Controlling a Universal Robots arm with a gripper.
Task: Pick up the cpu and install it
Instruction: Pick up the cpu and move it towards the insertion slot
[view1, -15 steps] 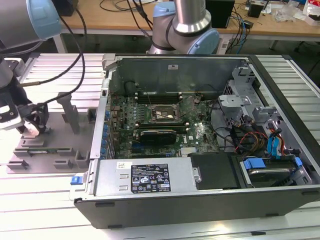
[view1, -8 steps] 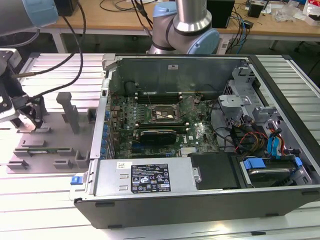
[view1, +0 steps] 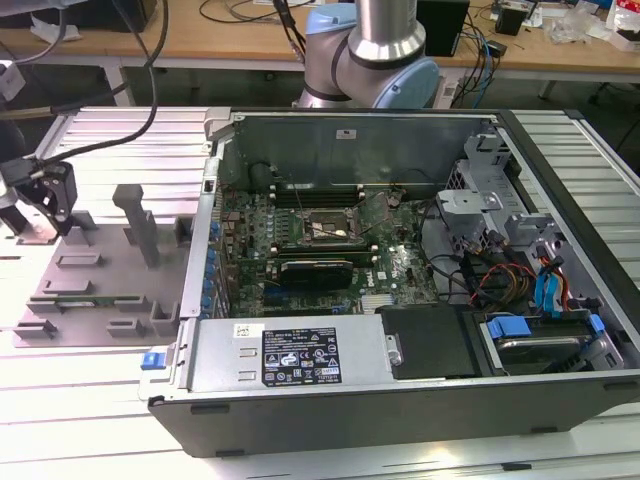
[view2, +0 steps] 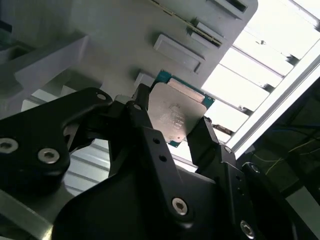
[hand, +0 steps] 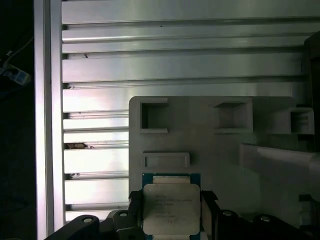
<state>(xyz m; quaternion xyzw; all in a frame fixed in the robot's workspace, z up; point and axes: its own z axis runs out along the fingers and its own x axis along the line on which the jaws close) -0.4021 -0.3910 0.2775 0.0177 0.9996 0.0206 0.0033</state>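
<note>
Black two-finger tool (hand: 171, 200) pinches small flat silvery-grey square cpu (view2: 175, 117) by opposite edges; likely light, stiff, fragile.

place: robotics lab | evidence: slatted aluminium bench (view1: 100, 140), open computer case (view1: 400, 405)

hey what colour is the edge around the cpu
The cpu has a teal-green edge, clearest in the first wrist view.
</note>
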